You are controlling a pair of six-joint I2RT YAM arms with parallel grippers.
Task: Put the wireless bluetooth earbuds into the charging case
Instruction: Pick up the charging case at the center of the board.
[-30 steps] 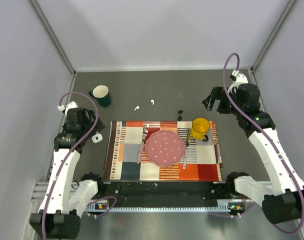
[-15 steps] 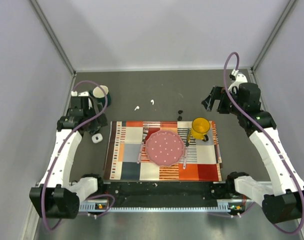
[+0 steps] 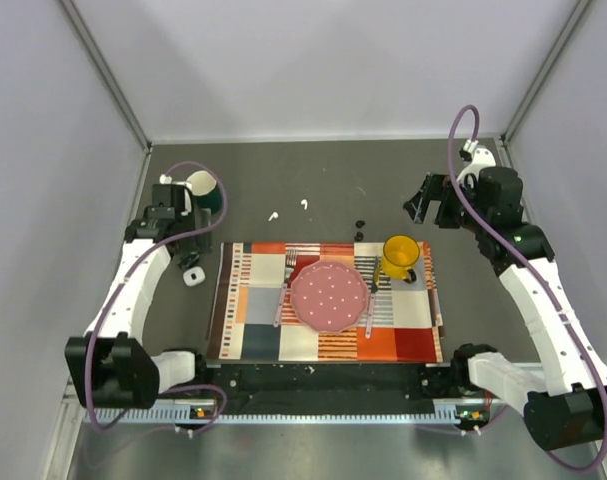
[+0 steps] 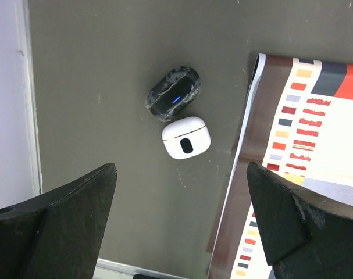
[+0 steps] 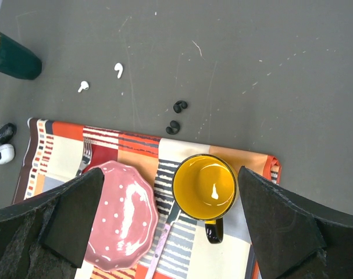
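The left gripper (image 4: 181,180) is held wide open above the charging case (image 4: 186,138), which is seen just beside a black oval case (image 4: 174,96), near the placemat (image 4: 316,139). The earbuds (image 5: 118,70) are spotted lying well apart from it. The right gripper (image 5: 170,174) is spread open too.

White charging case (image 4: 186,138) lies flat, both white earbuds (image 5: 118,70) loose well away
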